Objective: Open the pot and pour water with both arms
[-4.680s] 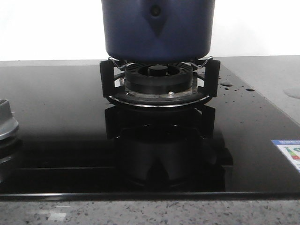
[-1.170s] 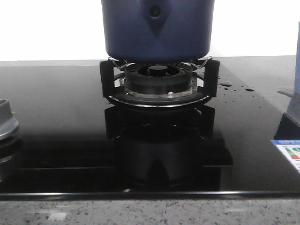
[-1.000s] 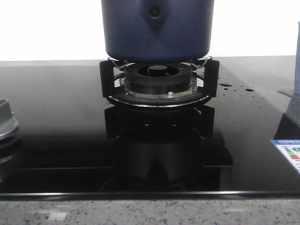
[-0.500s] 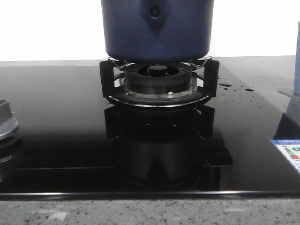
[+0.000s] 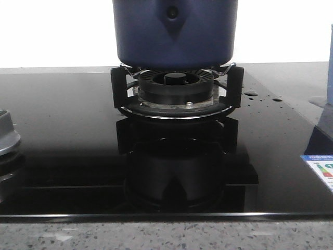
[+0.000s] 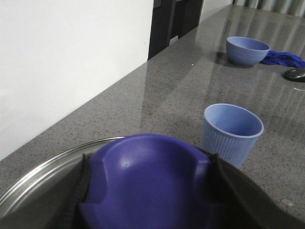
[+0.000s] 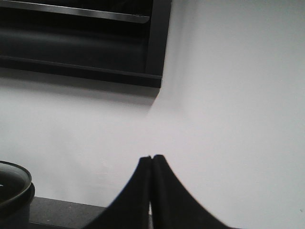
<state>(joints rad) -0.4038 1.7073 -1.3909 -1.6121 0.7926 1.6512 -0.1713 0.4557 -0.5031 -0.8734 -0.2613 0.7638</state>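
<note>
The dark navy pot stands on the middle burner; its top is cut off in the front view, where neither gripper shows. In the left wrist view my left gripper is shut on the blue knob of a glass lid with a steel rim; black fingers press both sides of the knob. I cannot tell whether the lid rests on the pot. My right gripper is shut and empty, facing a white wall, with a dark round rim to one side.
A pale blue ribbed cup stands on the grey counter beyond the lid; a pale blue strip shows at the front view's right edge. Farther off are a blue bowl and a blue cloth. A second burner is at left.
The pale blue strip at the right edge came into view since the oldest frame and has stayed there. Reflections in the glass hob shift slightly. The pot has not moved.
</note>
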